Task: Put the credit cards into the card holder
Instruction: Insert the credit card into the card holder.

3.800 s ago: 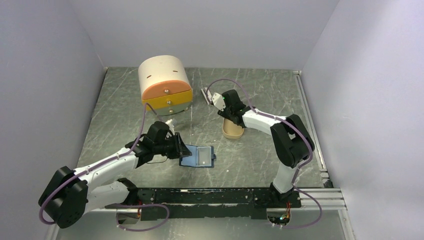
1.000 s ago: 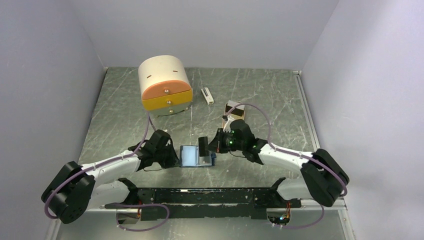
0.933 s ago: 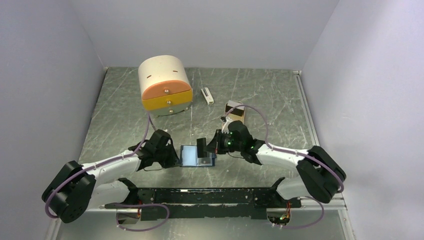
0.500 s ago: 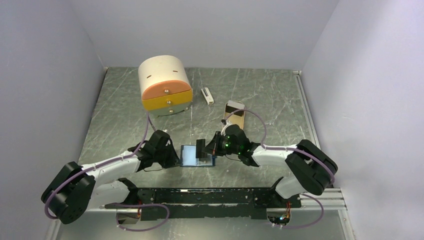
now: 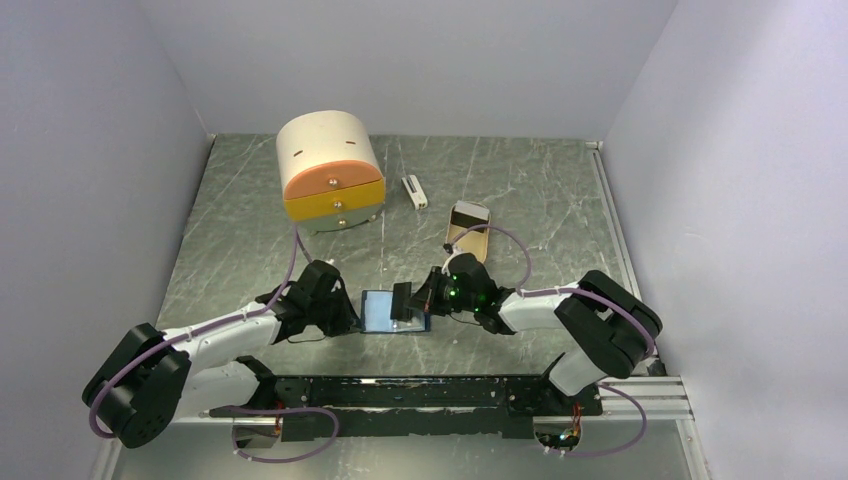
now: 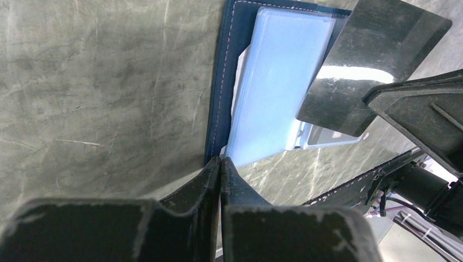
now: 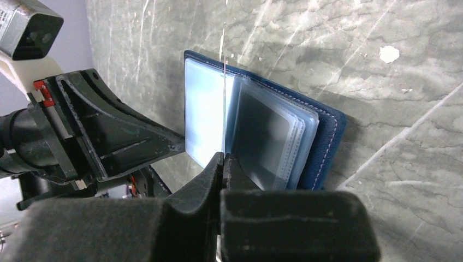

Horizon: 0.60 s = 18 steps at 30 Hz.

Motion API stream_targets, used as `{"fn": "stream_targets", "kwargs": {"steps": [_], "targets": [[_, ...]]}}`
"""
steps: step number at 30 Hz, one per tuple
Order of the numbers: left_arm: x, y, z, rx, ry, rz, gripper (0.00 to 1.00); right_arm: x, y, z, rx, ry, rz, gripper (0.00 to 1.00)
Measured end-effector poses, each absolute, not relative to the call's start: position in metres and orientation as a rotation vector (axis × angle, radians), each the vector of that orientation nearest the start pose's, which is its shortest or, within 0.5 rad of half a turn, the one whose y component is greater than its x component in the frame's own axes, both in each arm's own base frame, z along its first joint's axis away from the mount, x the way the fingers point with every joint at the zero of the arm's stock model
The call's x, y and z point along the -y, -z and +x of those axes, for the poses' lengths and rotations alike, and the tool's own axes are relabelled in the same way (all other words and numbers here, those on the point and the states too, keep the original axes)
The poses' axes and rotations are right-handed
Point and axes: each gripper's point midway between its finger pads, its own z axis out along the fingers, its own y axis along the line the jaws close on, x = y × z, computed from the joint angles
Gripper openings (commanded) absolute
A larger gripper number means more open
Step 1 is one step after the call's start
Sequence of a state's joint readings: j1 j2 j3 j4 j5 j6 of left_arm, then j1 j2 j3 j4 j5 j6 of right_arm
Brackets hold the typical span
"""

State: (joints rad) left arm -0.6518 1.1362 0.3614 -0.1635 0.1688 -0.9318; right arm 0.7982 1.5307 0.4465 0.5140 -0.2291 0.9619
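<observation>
The card holder [image 5: 380,311] lies open on the table near the front edge, navy outside [image 6: 219,82] with pale blue plastic sleeves [image 6: 275,82] inside. My left gripper [image 5: 354,316] is shut on its left edge, fingertips meeting at the cover's near corner [image 6: 220,161]. My right gripper [image 5: 413,300] is shut on one credit card [image 5: 402,299], held upright over the holder's right half. That card looks dark and glossy in the left wrist view [image 6: 371,60] and is a thin edge-on line [image 7: 224,82] in the right wrist view, standing between the sleeves [image 7: 267,136].
A round-topped box with orange and yellow drawers [image 5: 330,170] stands at the back left. A small white bar [image 5: 413,190] lies behind the middle. A tan tin [image 5: 468,228] sits just behind my right arm. Grey walls close in both sides.
My right gripper has carried the card toward the front edge and a little left, onto the holder, and the right elbow has folded inward. The left arm and holder have stayed put.
</observation>
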Motion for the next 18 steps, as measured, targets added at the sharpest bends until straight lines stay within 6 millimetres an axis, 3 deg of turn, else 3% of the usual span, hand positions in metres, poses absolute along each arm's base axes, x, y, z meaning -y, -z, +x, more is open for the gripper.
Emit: {"fn": "stream_targets", "kwargs": {"steps": [18], "targets": [[0.2005, -0.0152, 0.1599, -2.688, 0.791, -0.303, 0.09, -0.3069, -0.0356, 0.2005, -2.408, -1.184, 0.094, 0.00]]}}
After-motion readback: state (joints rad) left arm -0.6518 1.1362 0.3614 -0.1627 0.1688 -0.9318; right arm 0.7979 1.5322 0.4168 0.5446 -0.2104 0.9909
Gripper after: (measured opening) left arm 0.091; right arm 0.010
